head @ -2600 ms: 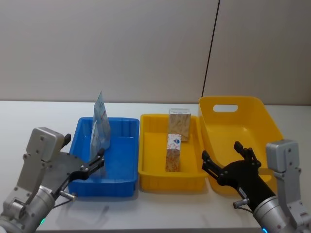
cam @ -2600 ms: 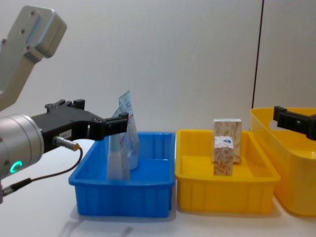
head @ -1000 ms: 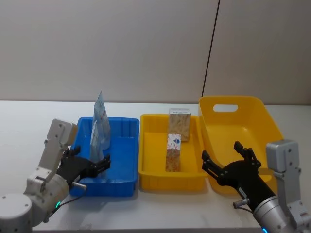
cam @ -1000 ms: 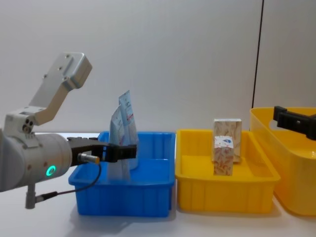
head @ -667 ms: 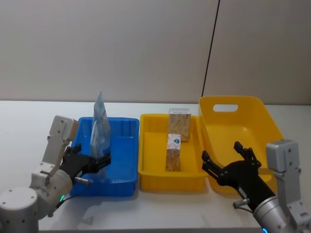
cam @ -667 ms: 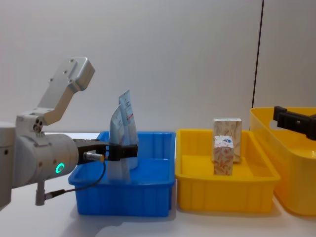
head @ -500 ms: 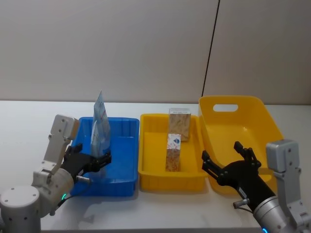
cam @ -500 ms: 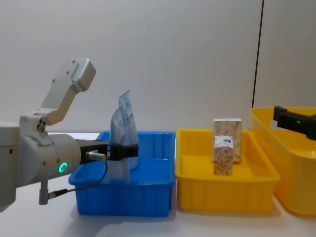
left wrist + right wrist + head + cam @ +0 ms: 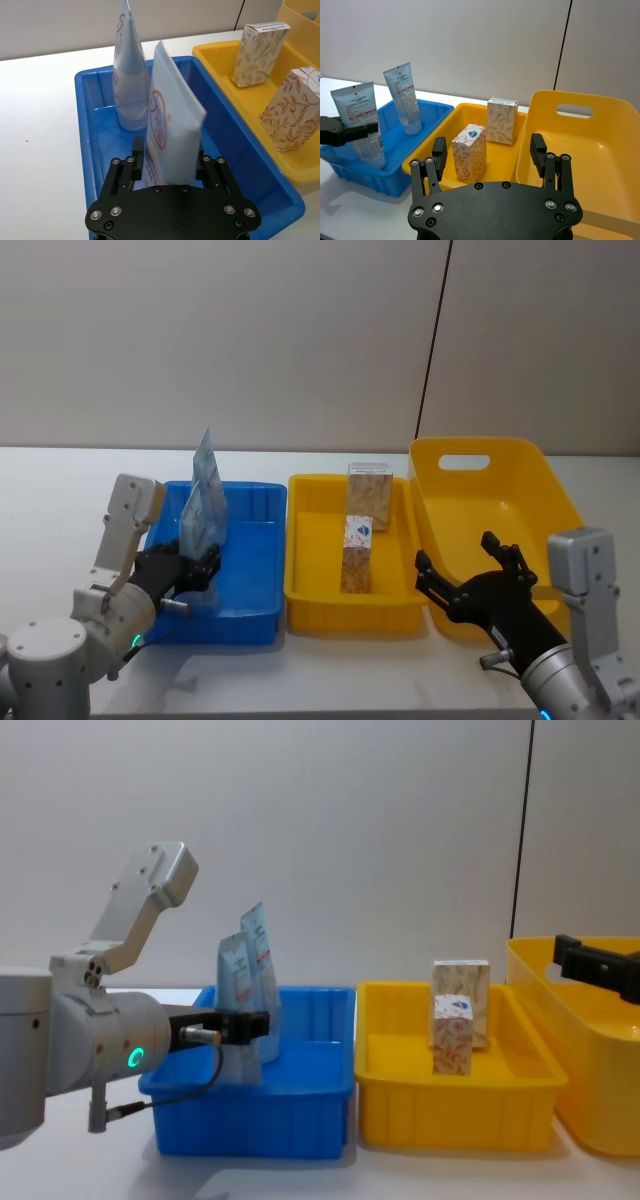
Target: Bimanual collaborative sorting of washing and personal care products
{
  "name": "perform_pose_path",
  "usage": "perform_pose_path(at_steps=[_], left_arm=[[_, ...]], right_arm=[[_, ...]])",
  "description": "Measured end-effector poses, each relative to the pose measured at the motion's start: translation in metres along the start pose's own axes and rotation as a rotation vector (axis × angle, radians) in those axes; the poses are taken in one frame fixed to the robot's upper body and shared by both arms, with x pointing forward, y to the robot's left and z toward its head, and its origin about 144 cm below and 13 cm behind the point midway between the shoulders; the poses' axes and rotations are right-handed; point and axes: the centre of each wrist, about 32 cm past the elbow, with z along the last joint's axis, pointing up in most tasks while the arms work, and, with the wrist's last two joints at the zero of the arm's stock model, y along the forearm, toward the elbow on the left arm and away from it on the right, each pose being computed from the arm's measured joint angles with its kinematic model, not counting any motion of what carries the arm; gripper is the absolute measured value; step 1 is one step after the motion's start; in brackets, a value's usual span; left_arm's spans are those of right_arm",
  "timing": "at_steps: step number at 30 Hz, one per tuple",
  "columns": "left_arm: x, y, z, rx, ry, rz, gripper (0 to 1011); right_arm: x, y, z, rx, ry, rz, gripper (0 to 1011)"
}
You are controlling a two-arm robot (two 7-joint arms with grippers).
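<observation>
Down at the left, the left gripper reaches into the near part of the blue tray, its fingers closing around the lower body of the near tube. That tube stands with its flat crimped end up and leans a little; I cannot tell whether its cap end touches the tray floor. The far tube, 1 of the 2 pale blue-and-white tubes, stands cap down just beyond it in the same tray, clear of the tray's walls, free of the gripper.

Just right of the blue tray sits the yellow tray with 2 beige cartons upright in it. The far carton stands near the far wall, and the near carton, white-topped with a blue mark, stands in front of it toward the middle, a small gap between them.

Farther right, the right gripper hovers at the near edge of the large yellow bin, fingers spread apart and holding nothing. All 3 containers rest side by side on the white surface.
</observation>
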Motion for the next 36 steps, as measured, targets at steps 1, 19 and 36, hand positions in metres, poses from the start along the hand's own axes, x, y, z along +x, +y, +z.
perform_pose_path(at_steps=[1,19,36], left_arm=[[0.0,0.0,0.0,0.0,0.001,0.0,560],[0.001,-0.002,0.001,-0.038,0.002,-0.02,295],[0.005,-0.003,0.026,-0.26,0.012,-0.186,286]], right_arm=[[0.0,0.0,0.0,0.0,0.0,0.0,1003],[0.0,0.0,0.0,0.0,0.0,0.0,1003],[0.0,0.0,0.0,0.0,0.0,0.0,1003]])
